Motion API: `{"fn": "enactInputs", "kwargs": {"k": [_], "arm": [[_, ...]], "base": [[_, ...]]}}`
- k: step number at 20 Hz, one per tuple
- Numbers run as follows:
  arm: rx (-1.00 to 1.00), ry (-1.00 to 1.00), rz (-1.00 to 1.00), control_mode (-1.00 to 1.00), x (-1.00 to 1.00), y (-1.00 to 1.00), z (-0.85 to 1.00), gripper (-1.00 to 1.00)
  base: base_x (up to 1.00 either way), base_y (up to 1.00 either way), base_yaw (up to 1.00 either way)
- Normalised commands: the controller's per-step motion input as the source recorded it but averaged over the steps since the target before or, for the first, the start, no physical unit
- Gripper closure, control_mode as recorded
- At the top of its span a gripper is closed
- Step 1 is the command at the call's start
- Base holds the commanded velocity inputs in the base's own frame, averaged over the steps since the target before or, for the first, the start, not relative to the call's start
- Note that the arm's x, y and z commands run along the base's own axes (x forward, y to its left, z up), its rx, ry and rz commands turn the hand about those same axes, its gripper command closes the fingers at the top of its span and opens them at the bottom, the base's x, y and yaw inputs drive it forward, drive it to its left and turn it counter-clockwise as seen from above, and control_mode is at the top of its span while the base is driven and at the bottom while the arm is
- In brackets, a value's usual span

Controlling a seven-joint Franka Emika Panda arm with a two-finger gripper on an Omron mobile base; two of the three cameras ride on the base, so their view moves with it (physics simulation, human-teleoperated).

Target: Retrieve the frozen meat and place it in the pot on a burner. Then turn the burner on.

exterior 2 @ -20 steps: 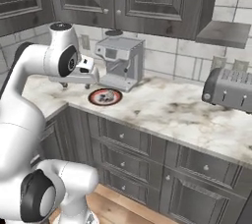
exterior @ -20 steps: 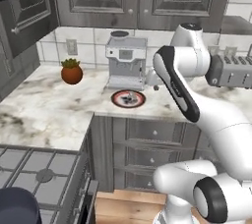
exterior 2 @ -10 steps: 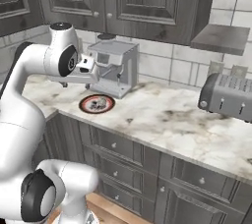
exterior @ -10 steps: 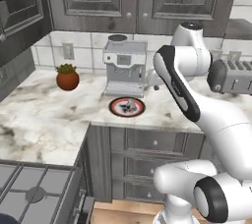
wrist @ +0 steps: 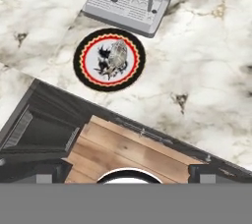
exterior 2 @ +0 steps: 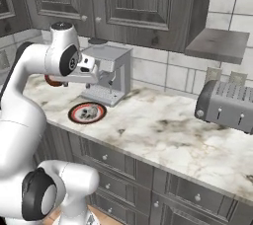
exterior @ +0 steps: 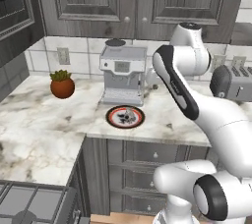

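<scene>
Since a second ago your base has driven forward, so the whole scene grew larger and slid down. From the left you see a potted plant (exterior: 62, 85), then the coffee machine (exterior: 123, 77) with the plate (exterior: 125, 117) before it, then the toaster (exterior 2: 227, 106). You cannot tell how the fingers stand or where the pot sits.
</scene>
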Motion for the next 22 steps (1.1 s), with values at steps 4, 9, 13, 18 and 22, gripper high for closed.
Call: {"fn": "enactInputs", "kwargs": {"k": [4,9,13,18,22], "arm": [[0.00,-0.07,-0.16,-1.00,0.13,0.39,-0.16,-1.00],[0.00,0.00,-0.22,-1.00,0.14,0.28,-0.11,-1.00],[0.05,0.00,-0.16,-1.00,0.28,0.00,-0.26,-1.00],[0.01,-0.01,-0.05,-1.00,0.36,0.35,-0.55,-1.00],[0.00,0.09,0.05,-1.00,0.27,0.02,-0.65,-1.00]], "base": [[0.00,0.00,0.00],[0.00,0.00,0.00],[0.00,0.00,0.00],[0.00,0.00,0.00],[0.00,0.00,0.00]]}}
